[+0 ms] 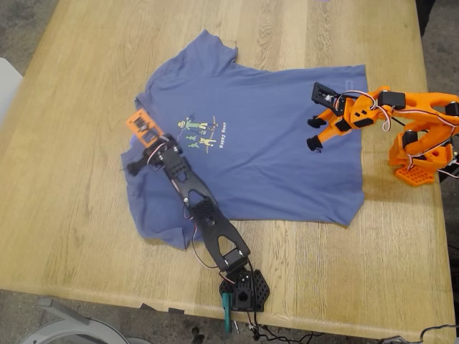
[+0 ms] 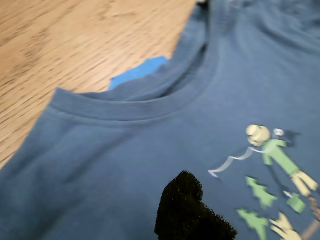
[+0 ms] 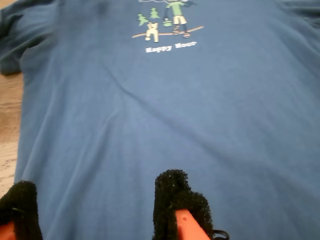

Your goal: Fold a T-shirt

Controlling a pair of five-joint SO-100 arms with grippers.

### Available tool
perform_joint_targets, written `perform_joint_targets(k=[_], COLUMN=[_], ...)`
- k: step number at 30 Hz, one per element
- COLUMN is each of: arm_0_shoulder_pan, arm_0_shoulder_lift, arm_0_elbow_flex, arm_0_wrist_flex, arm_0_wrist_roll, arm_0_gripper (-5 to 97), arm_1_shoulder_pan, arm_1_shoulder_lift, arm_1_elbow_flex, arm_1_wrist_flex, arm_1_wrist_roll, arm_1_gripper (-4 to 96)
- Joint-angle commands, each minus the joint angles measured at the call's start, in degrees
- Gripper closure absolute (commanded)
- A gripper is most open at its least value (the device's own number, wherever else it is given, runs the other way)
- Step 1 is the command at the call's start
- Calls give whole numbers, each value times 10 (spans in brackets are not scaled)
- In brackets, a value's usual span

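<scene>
On the wooden table (image 1: 86, 215), one T-shirt (image 1: 287, 158) lies spread flat with two SO-100 arms reaching over it: a black arm based at the near edge and an orange arm based at the exterior view's right. One small bright-blue scrap (image 2: 137, 72) shows on the wood just beside the collar in the first wrist view. Light, long-grained planks form the tabletop; grey floor shows beyond its edges, and a pale object sits at the near left corner of the exterior view.

Slate-blue and short-sleeved, the T-shirt occupies the middle of the table, collar toward the exterior view's left and hem toward its right, one sleeve pointing far and the other near. A ribbed collar (image 2: 135, 107) is visible, and a small green-and-yellow cartoon chest print (image 1: 199, 132) carries tiny white text reading "Happy Hour" in the second wrist view.

My first gripper (image 1: 147, 136), on the black arm, hovers near the collar; only one dark padded fingertip (image 2: 187, 210) shows, so I cannot tell how its jaws stand. My second gripper (image 1: 315, 132), on the orange arm, hangs over the lower shirt body with its two black-padded fingers (image 3: 175, 200) spread apart, holding nothing.
</scene>
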Motion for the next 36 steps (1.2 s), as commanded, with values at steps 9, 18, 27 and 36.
perform_joint_targets(k=[9, 18, 27, 36], arm_0_shoulder_pan=[-35, -61, -47, -27], arm_0_shoulder_lift=[-25, -69, -117, -117], arm_0_elbow_flex=[86, 116, 124, 56], arm_0_wrist_flex=[-228, -306, -352, -286], arm_0_wrist_roll=[16, 25, 31, 41], arm_0_gripper=[300, 328, 577, 904], arm_1_shoulder_pan=[-29, -62, -41, -33], arm_1_shoulder_lift=[-56, -134, -201, -331], arm_1_elbow_flex=[31, 35, 31, -118], arm_1_wrist_flex=[-73, -106, -179, -215], arm_1_wrist_roll=[11, 21, 23, 24], arm_1_gripper=[575, 574, 601, 603])
